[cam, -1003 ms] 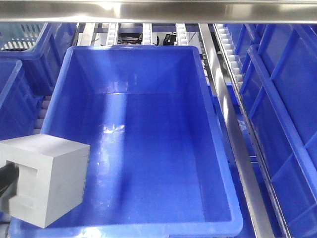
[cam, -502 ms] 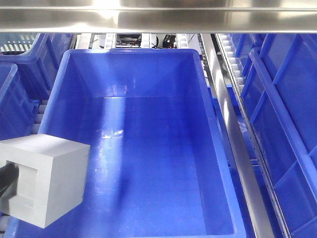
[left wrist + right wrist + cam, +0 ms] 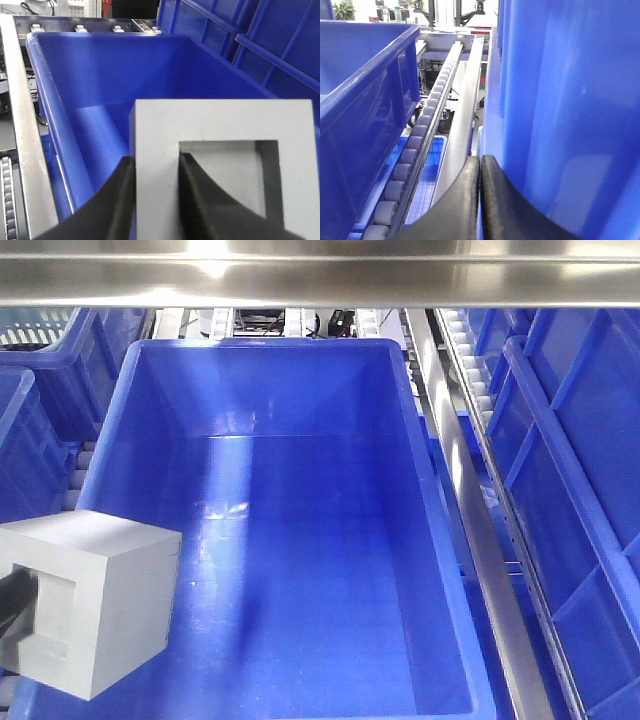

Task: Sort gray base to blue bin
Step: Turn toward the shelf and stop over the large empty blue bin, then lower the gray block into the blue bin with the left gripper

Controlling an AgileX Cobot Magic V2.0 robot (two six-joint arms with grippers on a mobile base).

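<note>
The left gripper has its 2 black curved fingers clamped on 1 wall of the matte gray cube-shaped base, 1 finger outside and 1 inside the square recess. In the front view that gray base sits at the lower left of the frame, held above the near left corner of the large glossy bright-blue plastic bin, whose interior fills the centre. The right gripper has its 2 black fingers pressed together with nothing between them, low centre in its wrist view, beside a silver roller rail.
</note>
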